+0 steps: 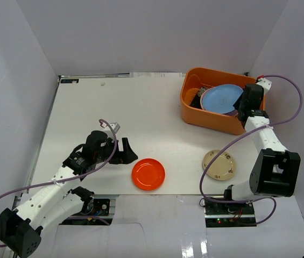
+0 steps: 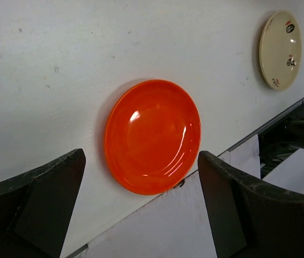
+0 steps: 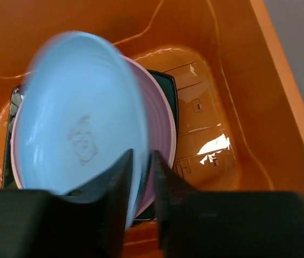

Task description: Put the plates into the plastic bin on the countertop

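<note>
1. Left wrist view: the left gripper (image 2: 141, 161) is gaping wide beside the round glossy red-orange plate (image 2: 152, 137) at the white countertop's (image 2: 44, 80) near edge, risking nudging it off.
2. The right gripper's (image 3: 142, 161) narrow jaws are straddling the round light blue plate's (image 3: 76, 129) rim inside the orange plastic bin (image 3: 259, 107); grip unclear, risking a clattering drop.

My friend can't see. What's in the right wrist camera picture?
A blurry light blue plate has its rim between the fingers of the right tool, above a pink plate and a dark square plate inside the orange bin.
</note>
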